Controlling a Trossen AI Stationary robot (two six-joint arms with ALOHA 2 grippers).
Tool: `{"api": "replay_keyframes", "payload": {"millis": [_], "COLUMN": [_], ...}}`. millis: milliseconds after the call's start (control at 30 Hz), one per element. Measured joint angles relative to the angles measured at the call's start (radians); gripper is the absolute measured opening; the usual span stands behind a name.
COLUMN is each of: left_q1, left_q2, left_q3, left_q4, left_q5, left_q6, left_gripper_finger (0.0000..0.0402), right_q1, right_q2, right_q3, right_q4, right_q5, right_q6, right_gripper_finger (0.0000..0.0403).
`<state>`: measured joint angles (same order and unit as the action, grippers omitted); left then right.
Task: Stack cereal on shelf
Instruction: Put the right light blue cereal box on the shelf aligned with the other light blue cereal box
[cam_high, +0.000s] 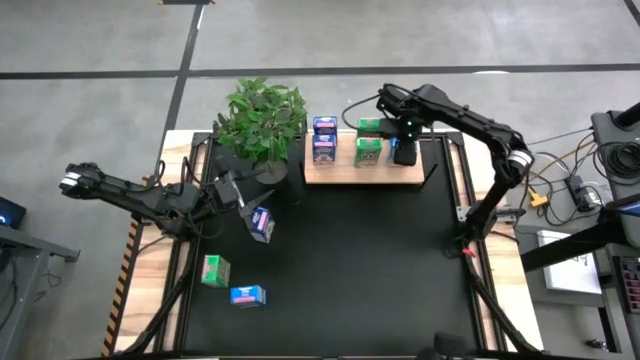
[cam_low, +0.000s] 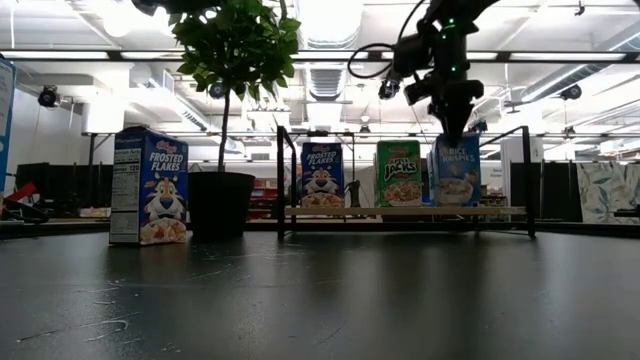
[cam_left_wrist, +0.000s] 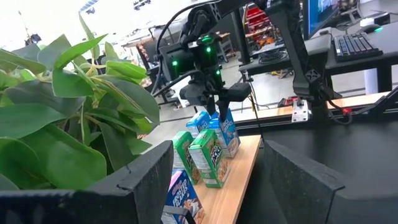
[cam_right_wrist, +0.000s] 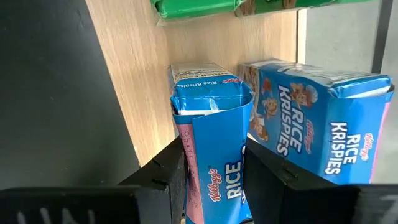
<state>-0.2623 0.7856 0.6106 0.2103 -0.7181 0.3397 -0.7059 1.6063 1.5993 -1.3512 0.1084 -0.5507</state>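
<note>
The shelf (cam_high: 345, 174) lies at the table's far side with dark blue (cam_high: 323, 140) and green (cam_high: 368, 140) cereal boxes standing on it. Over its right part my right gripper (cam_low: 452, 125) points down, shut on a light blue cereal box (cam_low: 456, 172). Another light blue box (cam_right_wrist: 317, 124) stands close beside that one. A dark blue box (cam_high: 262, 224), a green one (cam_high: 215, 270) and a light blue one (cam_high: 248, 296) are on the black mat at the left. My left gripper (cam_high: 238, 193) is open, level, beside the plant, touching nothing. My right gripper pinches the light blue box near its top (cam_right_wrist: 214, 168), one finger (cam_right_wrist: 163, 177) on the broad front and the other on the opposite side. The fingers come from above, pointing down. The box hangs upright with its bottom (cam_low: 456, 204) at shelf height; whether it rests there does not show.
A potted plant (cam_high: 262, 120) stands at the shelf's left end, between my left arm and the shelf. The black mat (cam_high: 370, 270) covers the table's middle and near part. Cables and equipment (cam_high: 580, 185) lie beyond the table's right edge.
</note>
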Motion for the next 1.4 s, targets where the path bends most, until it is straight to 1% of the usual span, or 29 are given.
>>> {"api": "replay_keyframes", "payload": {"millis": [367,667,767,933,1233,1333,1400], "left_q1": [0.0,0.0,0.0,0.0,0.0,0.0,0.0], "left_q2": [0.0,0.0,0.0,0.0,0.0,0.0,0.0], "left_q3": [0.0,0.0,0.0,0.0,0.0,0.0,0.0], "left_q4": [-0.001,-0.001,-0.001,-0.001,-0.002,-0.002,-0.002], "left_q5": [0.0,0.0,0.0,0.0,0.0,0.0,0.0], "left_q6": [0.0,0.0,0.0,0.0,0.0,0.0,0.0], "left_gripper_finger": [0.0233,0.0233,0.0233,0.0233,0.0233,0.0233,0.0233], "right_q1": [0.0,0.0,0.0,0.001,0.003,0.003,0.003], "right_q2": [0.028,0.026,0.026,0.021,0.017,0.017,0.017], "right_q3": [0.0,0.0,0.0,0.011,0.109,0.131,0.13], "right_q4": [0.009,0.019,0.018,-0.014,-0.082,-0.068,-0.044], "right_q5": [0.001,0.002,0.003,0.002,-0.004,-0.025,-0.033], "right_q6": [0.016,0.03,0.037,0.037,0.106,0.123,0.132], "right_gripper_finger": [0.0121,0.0176,0.0187,0.0189,0.0188,0.0174,0.0155]}}
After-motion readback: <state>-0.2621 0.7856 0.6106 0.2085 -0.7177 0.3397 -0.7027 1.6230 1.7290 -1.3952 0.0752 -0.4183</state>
